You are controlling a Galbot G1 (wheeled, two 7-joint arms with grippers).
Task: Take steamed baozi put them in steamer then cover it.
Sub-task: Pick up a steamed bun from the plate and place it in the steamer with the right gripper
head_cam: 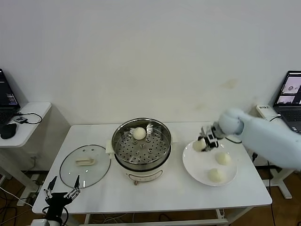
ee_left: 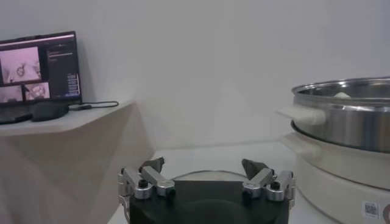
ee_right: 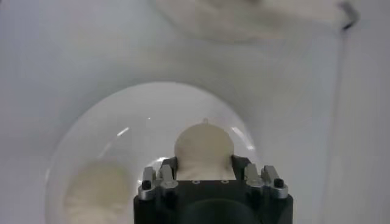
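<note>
Over the plate (head_cam: pixel 195 165), right end effector (head_cam: pixel 203 144) clamps a baozi (ee_right: pixel 203 148); arm outstretched.

Four baozi (head_cam: pixel 139 133), one steamer (head_cam: pixel 163 146), one cover (head_cam: pixel 85 165), one plate (head_cam: pixel 194 165), two laptops (head_cam: pixel 291 96).

White table (head_cam: pixel 155 195): glass cover (head_cam: pixel 85 165), steamer (head_cam: pixel 141 144), plate (head_cam: pixel 194 164).
</note>
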